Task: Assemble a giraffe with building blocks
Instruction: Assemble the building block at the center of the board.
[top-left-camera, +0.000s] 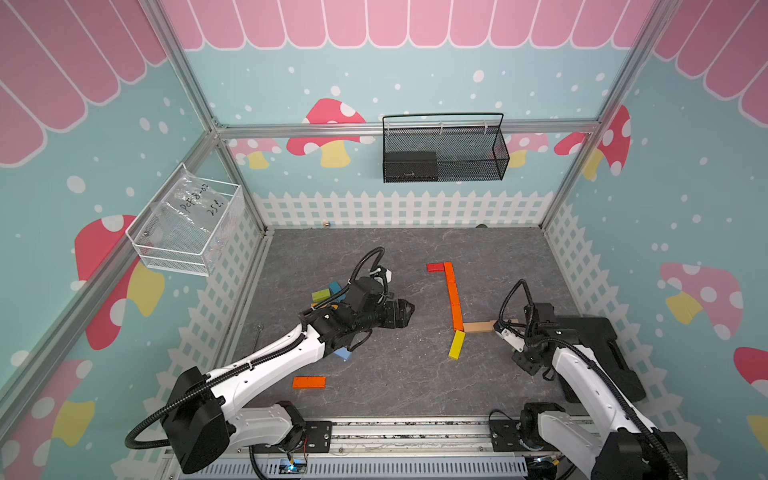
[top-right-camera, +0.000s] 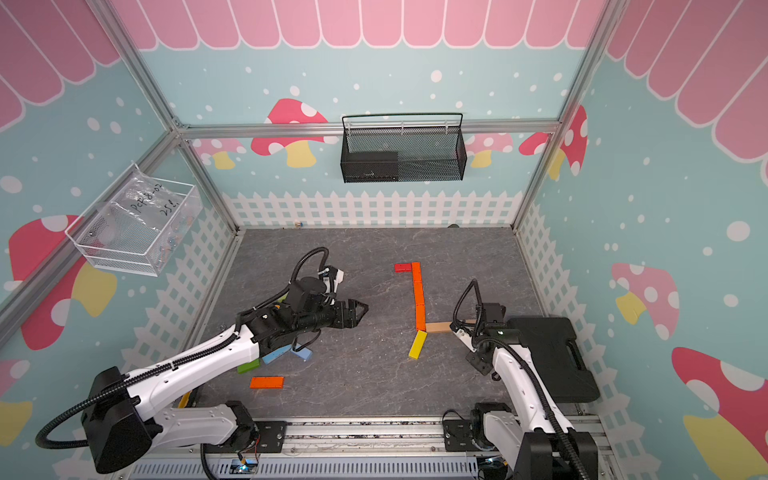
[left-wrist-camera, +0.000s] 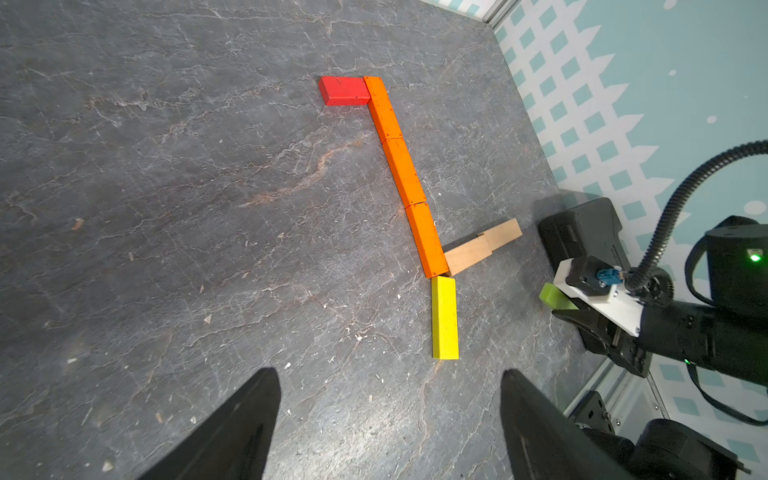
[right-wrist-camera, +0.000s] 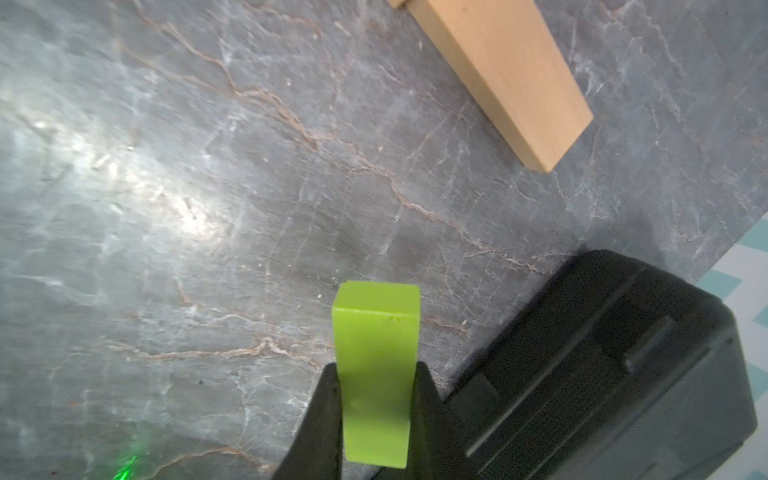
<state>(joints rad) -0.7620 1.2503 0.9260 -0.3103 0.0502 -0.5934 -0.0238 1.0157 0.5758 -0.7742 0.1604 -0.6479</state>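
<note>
Right pincer (right-wrist-camera: 377, 368) grips a lime-green block (right-wrist-camera: 376, 332) near the tan block (right-wrist-camera: 498, 70), probably a leg to lower against its free end; left pincer (left-wrist-camera: 388, 374) gapes wide, empty.

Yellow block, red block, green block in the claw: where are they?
yellow block (left-wrist-camera: 444, 318): left wrist view, middle of its top face.
red block (left-wrist-camera: 344, 89): left wrist view, middle of its top face.
green block (right-wrist-camera: 376, 374): right wrist view, middle of its broad face.

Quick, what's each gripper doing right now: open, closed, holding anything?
Left gripper: open, holding nothing.
Right gripper: closed on a green block.
</note>
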